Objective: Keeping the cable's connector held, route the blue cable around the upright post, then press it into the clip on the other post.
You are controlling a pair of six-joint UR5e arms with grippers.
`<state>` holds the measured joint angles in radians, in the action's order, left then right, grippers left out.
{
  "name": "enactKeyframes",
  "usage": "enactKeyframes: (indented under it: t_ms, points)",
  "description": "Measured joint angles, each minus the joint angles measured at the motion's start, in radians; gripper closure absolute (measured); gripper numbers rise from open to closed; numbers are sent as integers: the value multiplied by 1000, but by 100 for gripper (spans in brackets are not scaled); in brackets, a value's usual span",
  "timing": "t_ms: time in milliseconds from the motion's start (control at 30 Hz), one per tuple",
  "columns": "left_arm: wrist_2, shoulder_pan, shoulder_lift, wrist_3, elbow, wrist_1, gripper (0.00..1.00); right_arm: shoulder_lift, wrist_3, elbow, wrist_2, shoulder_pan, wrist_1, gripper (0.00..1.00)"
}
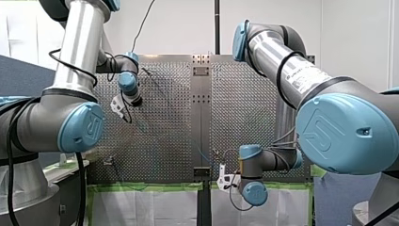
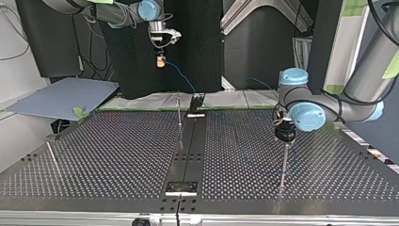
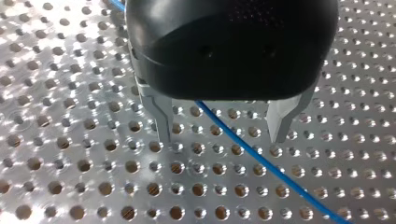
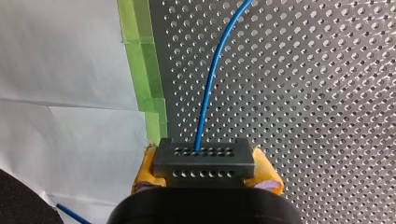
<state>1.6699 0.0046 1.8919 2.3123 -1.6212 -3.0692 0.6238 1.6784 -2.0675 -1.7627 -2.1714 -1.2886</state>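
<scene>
One connector (image 4: 204, 161) is being pinched in the right gripper (image 4: 205, 173); the blue cable (image 3: 243, 144) is being straddled by the wide-open left gripper (image 3: 222, 136).

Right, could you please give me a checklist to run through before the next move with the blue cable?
1. The connector is held by my right end effector: ok, yellow pads clamp it.
2. My left end effector is open: ok, fingers apart.
3. The blue cable runs between those fingers: ok, loose, not gripped.
4. The cable is round the upright post: cannot tell from these views.
5. My left end effector is clear of that post: cannot tell; they overlap in the top view.
6. The cable sits in the clip: cannot tell; the clip is too small to make out.
</scene>
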Motion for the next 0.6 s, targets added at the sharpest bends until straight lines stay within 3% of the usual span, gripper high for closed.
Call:
enactKeyframes:
  t_ms: [300,600]
  points:
    - [9,29,-24,90,-13,23,1,0,-1,0,0,0,-2,100]
    - [-21,85,-29,184,-80,108,1,0,-2,0,2,0,-5,100]
